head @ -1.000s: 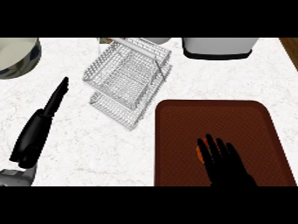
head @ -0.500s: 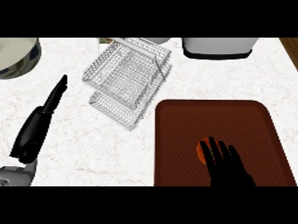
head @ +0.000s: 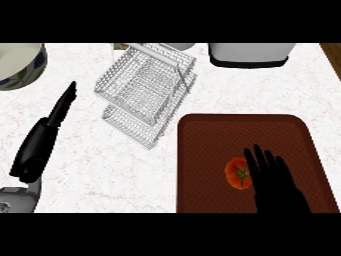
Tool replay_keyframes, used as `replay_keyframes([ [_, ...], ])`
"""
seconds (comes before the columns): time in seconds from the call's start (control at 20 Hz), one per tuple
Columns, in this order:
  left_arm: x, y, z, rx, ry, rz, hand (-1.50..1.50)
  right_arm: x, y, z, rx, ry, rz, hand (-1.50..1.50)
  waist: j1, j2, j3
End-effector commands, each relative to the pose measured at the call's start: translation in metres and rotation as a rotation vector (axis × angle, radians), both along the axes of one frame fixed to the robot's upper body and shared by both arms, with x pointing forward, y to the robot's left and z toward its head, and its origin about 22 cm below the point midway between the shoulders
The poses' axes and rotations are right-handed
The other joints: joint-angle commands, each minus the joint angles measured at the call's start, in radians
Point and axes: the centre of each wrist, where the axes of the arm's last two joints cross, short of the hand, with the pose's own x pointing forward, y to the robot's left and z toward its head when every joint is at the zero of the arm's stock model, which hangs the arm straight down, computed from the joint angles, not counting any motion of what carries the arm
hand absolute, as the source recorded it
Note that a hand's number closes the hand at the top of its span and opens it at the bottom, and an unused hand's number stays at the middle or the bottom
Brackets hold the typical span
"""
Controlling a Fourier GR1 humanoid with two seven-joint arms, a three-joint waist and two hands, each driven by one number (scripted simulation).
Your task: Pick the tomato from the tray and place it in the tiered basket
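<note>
Here my right hand (head: 276, 182) lies over the dark red tray (head: 202, 150), which sits at the near right part of the white marbled worktop (head: 92, 150). The fingers of that hand are straight and spread, pointing toward the far edge, and they grasp nothing. The tomato (head: 237, 173) rests on the tray just beside them, on the side toward my left; the hand's edge covers part of it, so I cannot tell whether the fingers touch it or only hang above it. The tomato shows a small green stem on top and it lies in the near half of the tray, roughly at the middle of its width.

My left hand (head: 41, 137) is out over the near left part of the worktop, well apart from the tray. Its fingers are straight and held together, pointing toward the far edge and slightly inward, and it holds nothing. The grey forearm (head: 10, 200) behind it enters at the near left corner.

The tiered basket (head: 147, 92), of pale wire mesh, stands between the two hands but farther off, toward the far edge near the middle, just beyond the tray's far left corner. A large bowl (head: 7, 65) sits at the far left corner, and a white appliance with a dark base (head: 248, 54) stands at the far edge toward the right.
</note>
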Motion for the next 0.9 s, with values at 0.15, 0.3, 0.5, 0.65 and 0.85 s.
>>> replay_keyframes([
  [0.15,0.009,-0.008,-0.01,0.016,-0.006,-0.003,0.0,0.035,-0.024,-0.021,0.037,0.012,-0.021,-1.5,0.002,0.002,0.0],
  [0.3,0.007,-0.012,-0.006,0.001,-0.007,0.005,0.0,0.021,-0.017,-0.012,0.045,0.036,-0.02,-1.5,0.001,0.0,0.0],
  [0.5,-0.003,0.013,0.009,0.001,0.01,0.009,0.0,0.033,-0.015,-0.025,0.052,0.021,-0.032,-1.5,0.003,0.0,0.0],
  [0.65,-0.001,-0.001,-0.019,-0.017,0.004,-0.013,0.0,0.019,-0.002,-0.061,0.057,0.018,-0.019,-1.5,0.001,0.001,0.0],
  [0.85,0.006,0.001,-0.005,-0.019,0.001,0.011,0.0,0.033,-0.01,-0.048,0.055,0.011,-0.029,-1.5,0.001,0.0,0.0],
])
